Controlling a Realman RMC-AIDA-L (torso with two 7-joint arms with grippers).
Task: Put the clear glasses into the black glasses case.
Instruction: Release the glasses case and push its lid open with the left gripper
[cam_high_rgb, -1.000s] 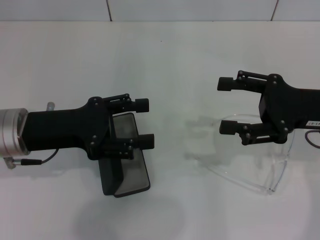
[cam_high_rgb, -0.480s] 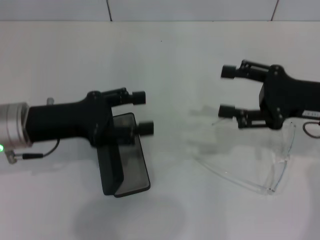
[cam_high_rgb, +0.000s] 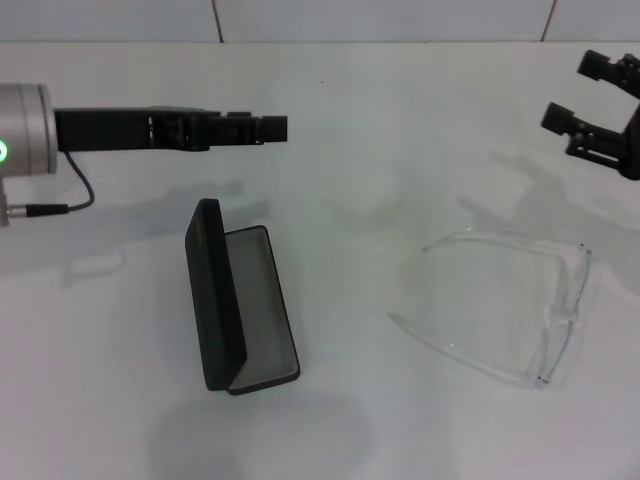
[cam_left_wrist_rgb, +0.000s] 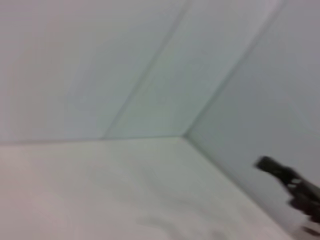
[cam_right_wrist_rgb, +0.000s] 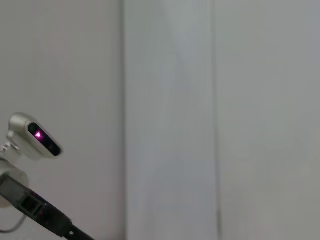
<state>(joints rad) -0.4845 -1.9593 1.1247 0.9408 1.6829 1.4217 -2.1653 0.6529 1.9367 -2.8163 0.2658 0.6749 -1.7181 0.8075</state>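
Near the left half of the table (cam_high_rgb: 330, 130), toward the front edge: black glasses case (cam_high_rgb: 240, 300) sitting open, lid stood up on its left side, grey lining facing up, nothing inside. Over on the right half, well apart from the case: clear glasses (cam_high_rgb: 505, 305) lying flat, arms unfolded and pointing toward the middle. Not in the case yet, so basically at square one.

Left gripper (cam_high_rgb: 270, 127) hanging edge-on above the back-left area, beyond the case, jaws spread. Right gripper (cam_high_rgb: 590, 92) up near the back-right corner, jaws standing apart, holding nothing.

Stuff that could go sideways, just guessing: see-through plastic, hard to line up on, so easy to pinch air. Splayed arms probably catching on the case rim. Bumping that upright lid likely flopping it shut or shoving the case away.
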